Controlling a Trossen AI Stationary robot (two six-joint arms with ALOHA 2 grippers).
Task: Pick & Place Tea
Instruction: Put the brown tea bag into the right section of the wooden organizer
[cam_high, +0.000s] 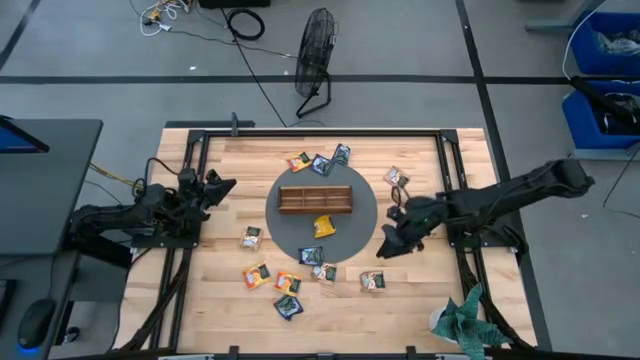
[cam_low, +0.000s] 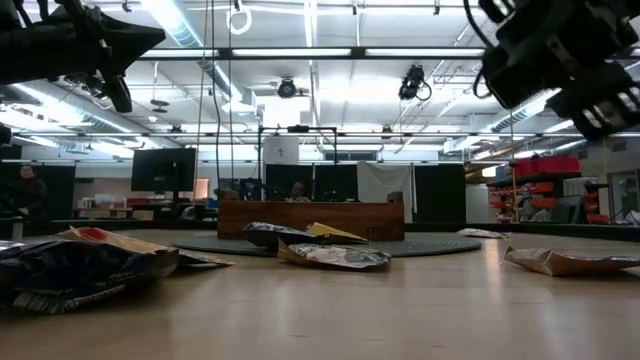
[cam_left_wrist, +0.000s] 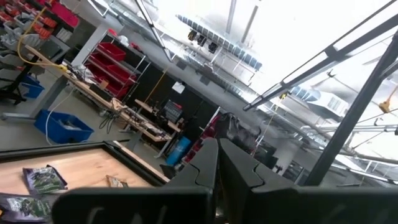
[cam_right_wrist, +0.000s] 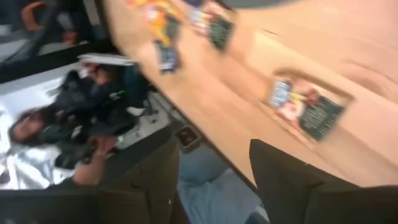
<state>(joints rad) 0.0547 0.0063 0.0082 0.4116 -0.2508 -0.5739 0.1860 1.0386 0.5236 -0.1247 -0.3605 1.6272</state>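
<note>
A wooden bench (cam_high: 420, 300) carries a round grey mat (cam_high: 290, 228) at its middle, and on the mat a long brown tray (cam_high: 315, 199). The task looks barely begun: the tray's compartments appear empty, and one yellow sachet (cam_high: 324, 226) lies on the mat just beside the tray, not in it. The other tea sachets (cam_high: 288, 284) lie loose on the wood and the mat, most in a band toward the near edge, three near the far edge (cam_high: 321, 162), one toward the right edge (cam_high: 396, 177). So nearly all the tea is left to place, as far as can be judged. The right gripper (cam_high: 388, 243) hangs over the mat's right rim, fingers half open and holding nothing. The left gripper (cam_high: 222, 185) waits near the left edge, lifted, fingers closed on nothing. Open wood lies between the mat and both side edges; the near edge is crowded with sachets, and a green cloth (cam_high: 462, 322) sits at the near right corner.
</note>
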